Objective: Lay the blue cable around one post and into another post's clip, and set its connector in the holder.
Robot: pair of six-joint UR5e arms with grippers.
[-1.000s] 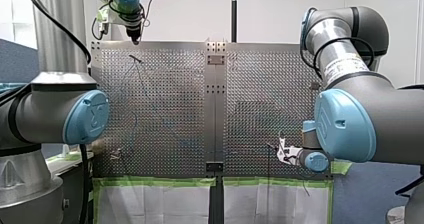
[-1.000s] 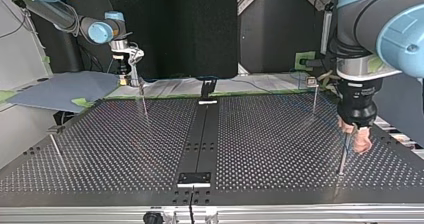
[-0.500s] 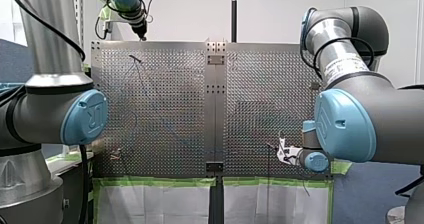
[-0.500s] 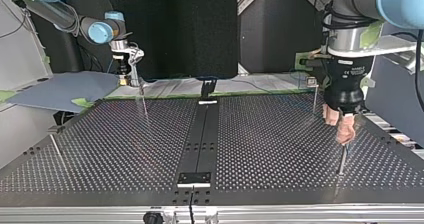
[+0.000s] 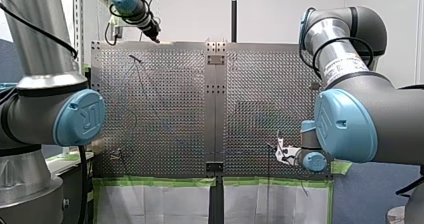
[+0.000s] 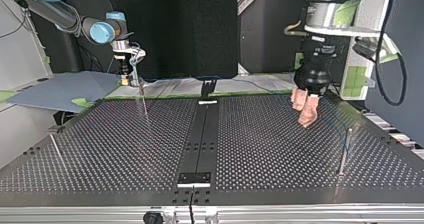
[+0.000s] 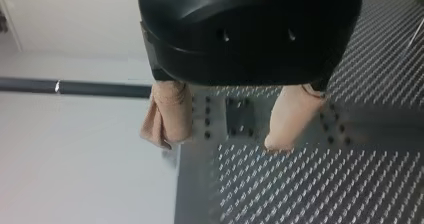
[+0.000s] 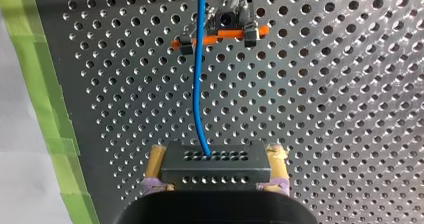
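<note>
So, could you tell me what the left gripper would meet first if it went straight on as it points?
Most likely the small dark plate on the table, framed between the left gripper's open jaws in its wrist view; nothing shows in between, though depth is unclear.

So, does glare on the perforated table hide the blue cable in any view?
Right wrist view: even light, the thin blue cable plain to the black connector; front view: sheen on the perforated metal table nearly swallows it.
</note>
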